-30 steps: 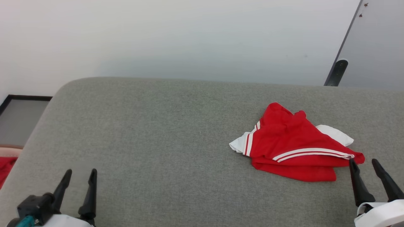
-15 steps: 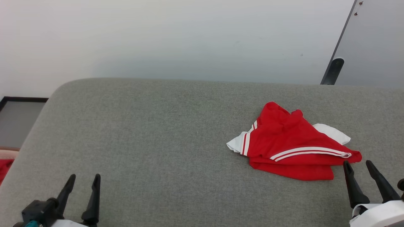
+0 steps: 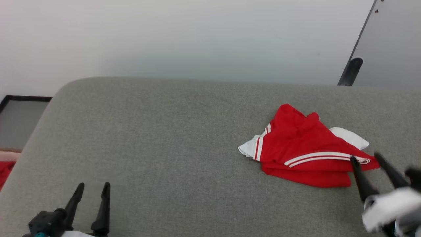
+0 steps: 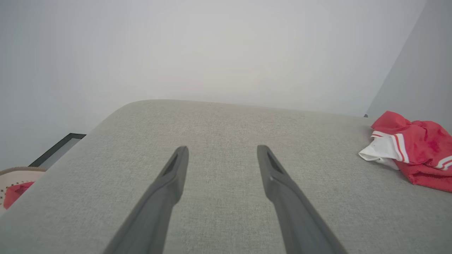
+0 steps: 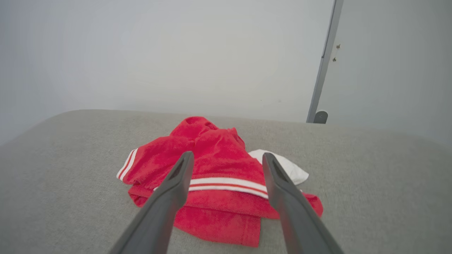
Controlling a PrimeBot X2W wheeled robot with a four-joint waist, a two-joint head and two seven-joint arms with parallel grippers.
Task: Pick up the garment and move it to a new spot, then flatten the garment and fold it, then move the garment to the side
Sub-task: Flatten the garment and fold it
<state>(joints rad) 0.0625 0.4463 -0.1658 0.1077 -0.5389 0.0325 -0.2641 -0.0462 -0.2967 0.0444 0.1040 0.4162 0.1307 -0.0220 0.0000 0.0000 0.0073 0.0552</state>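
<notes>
With both pairs of jaws wide, my right gripper (image 3: 365, 158) moving in the air, still short of the near striped hem (image 3: 315, 158) and my left gripper (image 3: 93, 184) idle well apart, I judge the garment (image 3: 296, 144), a crumpled red heap with white ends on the right of the grey cushion (image 3: 164, 138), light, limp and best pinched at that hem.

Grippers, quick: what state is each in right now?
Left gripper: open, holding nothing, above the grey cushion.
Right gripper: open, holding nothing, in the air, still short of the garment.
</notes>
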